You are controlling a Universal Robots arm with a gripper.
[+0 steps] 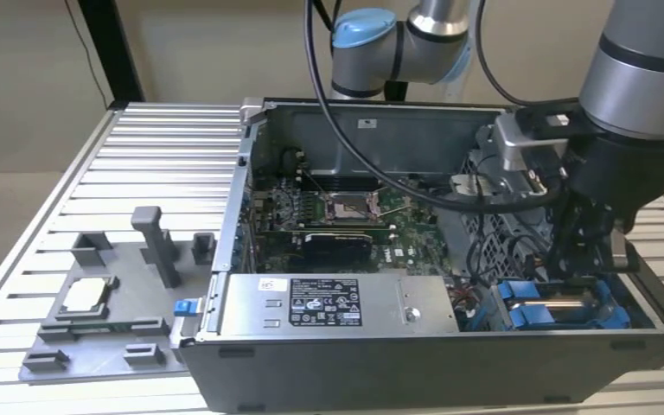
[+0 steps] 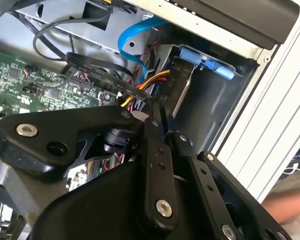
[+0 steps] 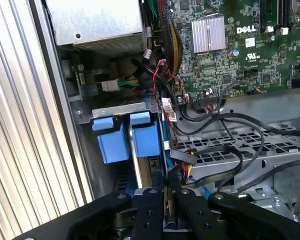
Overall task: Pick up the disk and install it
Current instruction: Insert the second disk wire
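Gripper [image 3: 164,192] down in the drive bay of the open computer case [image 1: 424,363], fingers nearly together.

Closest to my wrist cameras I see the black fingers [image 2: 157,150] drawn in narrow on what looks like the upper edge of the disk [image 3: 140,142]; I cannot confirm a firm grip. The disk stands on edge in its blue bracket inside the bay, at the case's corner on the exterior view's right, just beside the silver power supply [image 1: 321,303]. The motherboard [image 1: 344,207] lies further in, and loose cables [image 3: 215,125] cross near the bay.
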